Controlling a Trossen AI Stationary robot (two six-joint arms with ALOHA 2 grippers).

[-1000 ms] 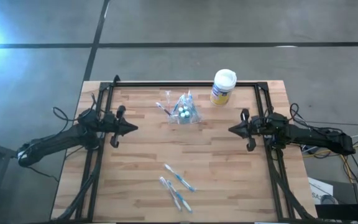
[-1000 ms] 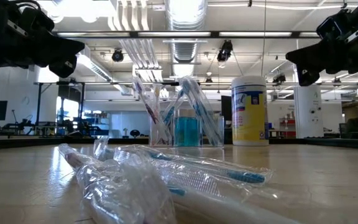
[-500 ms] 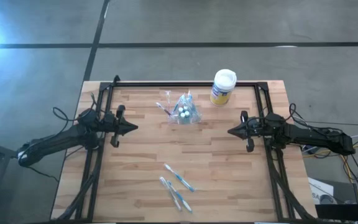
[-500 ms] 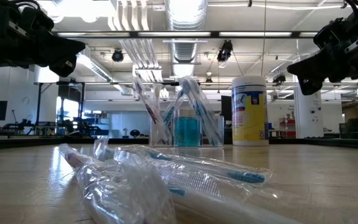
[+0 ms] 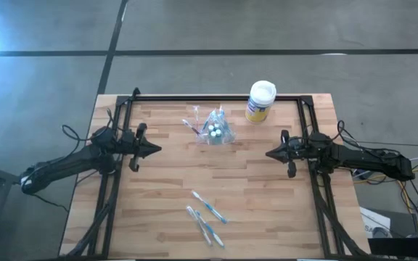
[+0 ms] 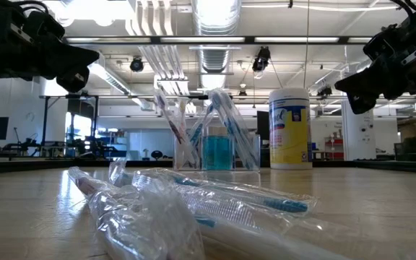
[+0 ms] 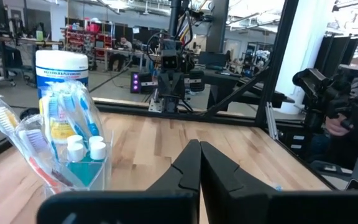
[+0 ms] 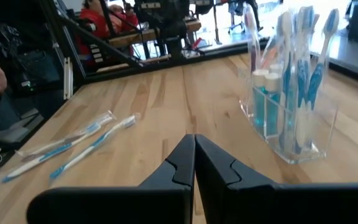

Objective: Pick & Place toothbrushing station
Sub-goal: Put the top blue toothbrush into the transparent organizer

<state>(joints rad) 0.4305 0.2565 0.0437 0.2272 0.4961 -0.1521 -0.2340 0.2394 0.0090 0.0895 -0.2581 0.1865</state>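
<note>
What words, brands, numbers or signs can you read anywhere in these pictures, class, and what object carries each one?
Yellow canister: blue brand lettering on its label, too blurred to read in the low view.
Same canister, left wrist view: a dark band of white print below the lid, too small to read.
Wrapped toothbrushes and clear toothbrush holder: no legible text.
Nothing else is readable.

You are looking at a table (image 5: 267, 203) of pale matt wood planks, a clear glossy plastic cup (image 8: 289, 127), toothbrushes (image 5: 207, 207) lying in crinkly see-through wrap, a yellow plastic canister (image 6: 289, 130) wearing a smooth white lid, matt black gripper fingers (image 7: 194, 163).
</note>
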